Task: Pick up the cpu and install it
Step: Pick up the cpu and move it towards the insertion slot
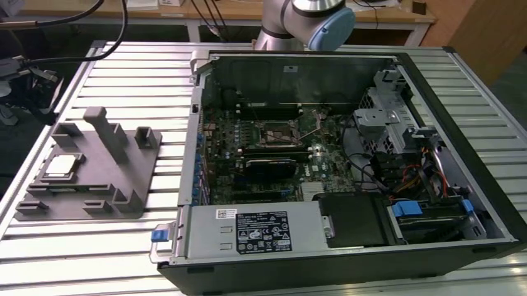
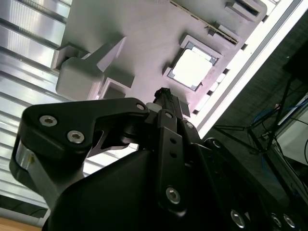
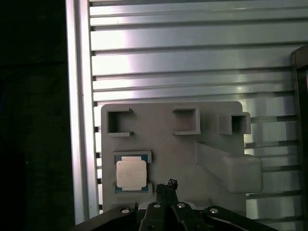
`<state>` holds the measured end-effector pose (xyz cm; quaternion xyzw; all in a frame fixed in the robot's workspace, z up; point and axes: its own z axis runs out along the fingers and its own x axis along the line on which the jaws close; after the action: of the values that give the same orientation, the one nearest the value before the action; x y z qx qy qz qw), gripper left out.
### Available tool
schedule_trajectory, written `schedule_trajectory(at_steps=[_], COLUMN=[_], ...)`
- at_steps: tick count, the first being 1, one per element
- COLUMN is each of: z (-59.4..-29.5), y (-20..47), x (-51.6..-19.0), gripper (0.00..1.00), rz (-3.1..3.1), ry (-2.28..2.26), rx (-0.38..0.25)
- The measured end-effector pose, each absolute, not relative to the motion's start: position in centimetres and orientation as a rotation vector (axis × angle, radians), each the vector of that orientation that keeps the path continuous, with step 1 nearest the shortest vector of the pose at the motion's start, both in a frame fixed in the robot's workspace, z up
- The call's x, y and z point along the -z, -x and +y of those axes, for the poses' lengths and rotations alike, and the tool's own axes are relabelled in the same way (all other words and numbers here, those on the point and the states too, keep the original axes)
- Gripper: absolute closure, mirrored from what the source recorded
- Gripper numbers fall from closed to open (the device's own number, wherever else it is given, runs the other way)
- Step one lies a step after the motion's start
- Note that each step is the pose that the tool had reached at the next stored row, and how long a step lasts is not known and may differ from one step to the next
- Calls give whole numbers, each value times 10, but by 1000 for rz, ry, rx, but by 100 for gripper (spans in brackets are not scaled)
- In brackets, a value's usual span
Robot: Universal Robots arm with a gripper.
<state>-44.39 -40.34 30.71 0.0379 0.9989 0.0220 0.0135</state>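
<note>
Cpu [image 3: 131, 173] sat in its grey holder [image 3: 168, 151] pocket, just beside the gripper [image 3: 166, 185] (jaws pinched together), tall post [image 3: 228, 166] close by.

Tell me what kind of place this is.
Probably a robotics lab or test bench for computer assembly. A robot arm rises beyond a slatted aluminium table, which carries an open desktop computer case with its motherboard exposed and a grey fixture holding the cpu.
</note>
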Motion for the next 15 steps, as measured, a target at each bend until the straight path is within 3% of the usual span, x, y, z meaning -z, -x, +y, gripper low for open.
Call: schedule_trajectory(at_steps=[15], z=[-404], y=[445], x=[-297], gripper=[89], rz=[3112], ry=[-118], rx=[-69])
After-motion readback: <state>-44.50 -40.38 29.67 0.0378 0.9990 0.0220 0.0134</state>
